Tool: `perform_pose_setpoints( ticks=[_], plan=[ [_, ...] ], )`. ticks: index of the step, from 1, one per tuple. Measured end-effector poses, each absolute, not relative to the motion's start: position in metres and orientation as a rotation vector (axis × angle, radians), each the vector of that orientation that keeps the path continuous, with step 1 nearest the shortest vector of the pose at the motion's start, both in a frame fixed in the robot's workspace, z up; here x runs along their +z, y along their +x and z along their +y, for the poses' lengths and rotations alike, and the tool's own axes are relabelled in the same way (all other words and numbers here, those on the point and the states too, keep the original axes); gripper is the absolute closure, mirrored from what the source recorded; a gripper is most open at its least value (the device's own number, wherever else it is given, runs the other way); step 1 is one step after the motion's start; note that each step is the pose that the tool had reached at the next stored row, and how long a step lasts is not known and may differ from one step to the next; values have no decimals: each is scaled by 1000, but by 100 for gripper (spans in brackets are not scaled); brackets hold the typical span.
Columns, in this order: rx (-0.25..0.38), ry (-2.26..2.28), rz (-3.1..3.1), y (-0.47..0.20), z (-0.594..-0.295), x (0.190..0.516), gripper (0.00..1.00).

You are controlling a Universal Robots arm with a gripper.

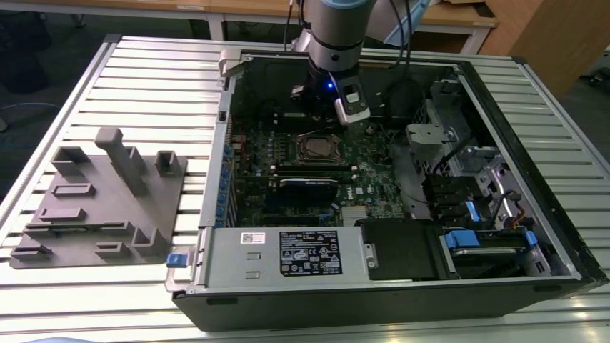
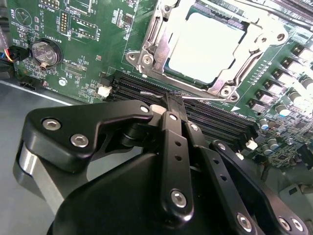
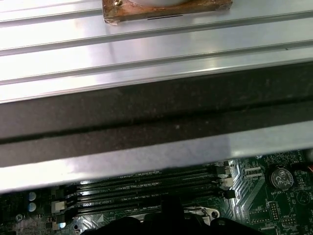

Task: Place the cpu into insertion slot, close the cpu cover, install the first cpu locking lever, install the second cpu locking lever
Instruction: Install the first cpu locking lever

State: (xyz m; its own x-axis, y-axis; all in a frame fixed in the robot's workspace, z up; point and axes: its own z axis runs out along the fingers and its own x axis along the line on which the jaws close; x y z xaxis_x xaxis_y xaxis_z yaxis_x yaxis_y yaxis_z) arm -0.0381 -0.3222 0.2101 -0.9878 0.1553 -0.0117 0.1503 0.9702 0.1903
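Across the slatted table (image 1: 143,71): an open computer case (image 1: 381,307) is lying on its side, and a grey moulded fixture (image 1: 100,200) is sitting beside it toward the exterior view's left.
Green circuit board (image 1: 253,153): it is lining the case floor; the exterior view is taking in the whole board, while both wrist views are catching patches of it.
Arm (image 1: 333,36): it is hanging over the board, just beside the insertion slot (image 1: 319,148).
Memory slots (image 2: 215,122): they are running as long black rows beside the socket, in both wrist views.
Gripper (image 2: 172,104): in the second wrist view its fingers are pressing together with nothing seen between them, their tips hovering over the memory slots near the socket.
Cpu cover (image 2: 151,41): it is lying flat, framing the chip.
Cpu (image 2: 205,46): it is sitting in the insertion slot, its pale top showing through the cover's cut-out.
Thin metal rod (image 2: 210,100): it is running along the socket's edge past the fingertips; whether they are touching it cannot be told.
Coin battery (image 2: 44,51): it is showing in both wrist views.
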Motion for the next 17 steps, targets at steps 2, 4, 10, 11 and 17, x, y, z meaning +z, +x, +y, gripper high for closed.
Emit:
perform_pose_setpoints(
  ticks=[2,4,10,11,17],
  plan=[
    [295,240,3092,-38,-322,210,89],
    [295,239,3092,-38,-322,210,89],
    [295,240,3092,-34,-322,210,89],
    [295,240,3092,-34,-322,210,89],
    [295,239,3090,-34,-322,209,89]
  ],
)
